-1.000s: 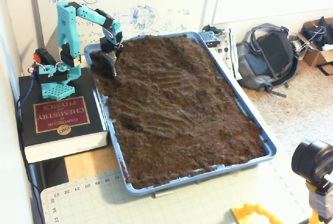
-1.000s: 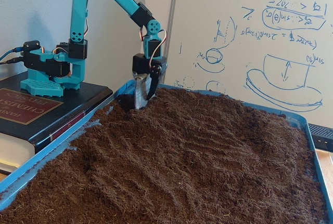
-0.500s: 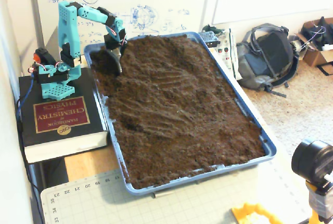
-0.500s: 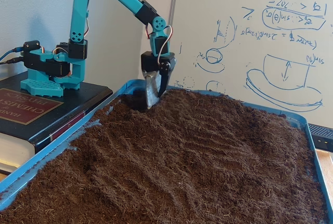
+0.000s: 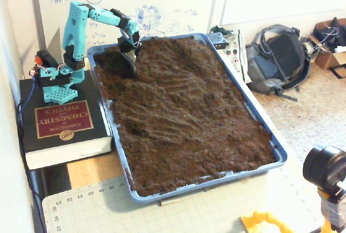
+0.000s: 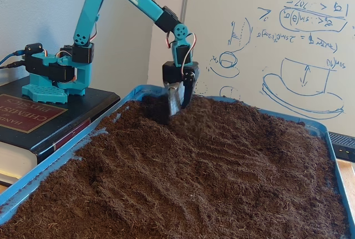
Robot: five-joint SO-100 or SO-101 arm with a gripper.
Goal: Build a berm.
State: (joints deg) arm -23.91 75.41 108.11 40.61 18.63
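We see our blue arm (image 6: 105, 11) reaching down into the far end of the blue tray (image 5: 273, 152). The tray is full of dark brown dirt (image 5: 184, 119). Our gripper (image 6: 178, 99) has its tips pushed into the dirt near the back wall of the tray. In a fixed view the gripper (image 5: 128, 65) sits in a small dip it has dug. We cannot tell if the fingers are apart or together, because dirt hides the tips.

The berm (image 6: 222, 118) is only a low lumpy hump so far. It runs along the far side of the tray, just beside the gripper. The rest of the dirt lies mostly flat with rake lines in it.

We think this step is pulling dirt up to make the hump taller. To do it well, we should dig shallow, not deep, so the arm does not get stuck. We should drag slowly toward the hump and keep the line straight. We should stay away from the tray wall, or dirt may spill out over the edge.
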